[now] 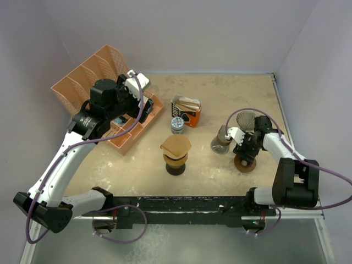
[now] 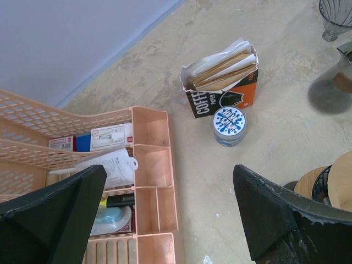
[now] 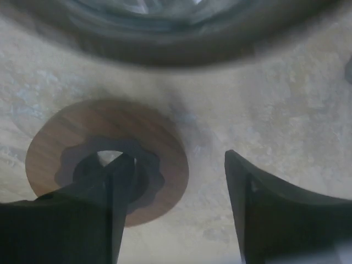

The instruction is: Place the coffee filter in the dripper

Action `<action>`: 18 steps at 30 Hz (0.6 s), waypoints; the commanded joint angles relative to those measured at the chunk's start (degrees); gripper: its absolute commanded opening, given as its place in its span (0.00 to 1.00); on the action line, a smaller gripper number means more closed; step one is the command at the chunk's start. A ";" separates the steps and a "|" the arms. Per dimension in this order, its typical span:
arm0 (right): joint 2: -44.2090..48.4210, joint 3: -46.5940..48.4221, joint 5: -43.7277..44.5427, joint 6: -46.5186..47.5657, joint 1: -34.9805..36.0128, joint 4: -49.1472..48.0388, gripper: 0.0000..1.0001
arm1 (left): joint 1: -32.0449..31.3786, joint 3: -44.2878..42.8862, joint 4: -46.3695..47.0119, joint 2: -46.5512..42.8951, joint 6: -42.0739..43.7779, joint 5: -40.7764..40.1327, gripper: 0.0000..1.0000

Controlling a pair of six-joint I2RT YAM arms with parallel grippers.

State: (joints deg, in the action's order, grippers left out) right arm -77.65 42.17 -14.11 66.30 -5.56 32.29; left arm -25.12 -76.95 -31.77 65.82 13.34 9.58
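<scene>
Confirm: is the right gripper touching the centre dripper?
Apart. Top external view shows the glass carafe between the right gripper, down at the wooden ring, and the dripper.

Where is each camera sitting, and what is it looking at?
Top: high up behind the arms, looking down at the table; the left arm and right arm both show.
Left wrist: on the left arm, looking down at the organizer, filter box and tin; its left fingers show.
Right wrist: on the right arm, close above the wooden ring; its right fingers show.
Shared: top and left wrist both see the filter box and tin.
</scene>
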 commanded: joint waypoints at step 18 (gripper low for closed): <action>2.87 2.27 -1.81 0.92 0.03 2.63 0.32 | 0.25 0.07 2.22 -0.34 2.25 -0.26 1.00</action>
State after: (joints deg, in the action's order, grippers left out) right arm -77.34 42.19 -13.78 66.59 -5.54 33.74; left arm -25.12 -76.58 -31.33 66.06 14.61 9.54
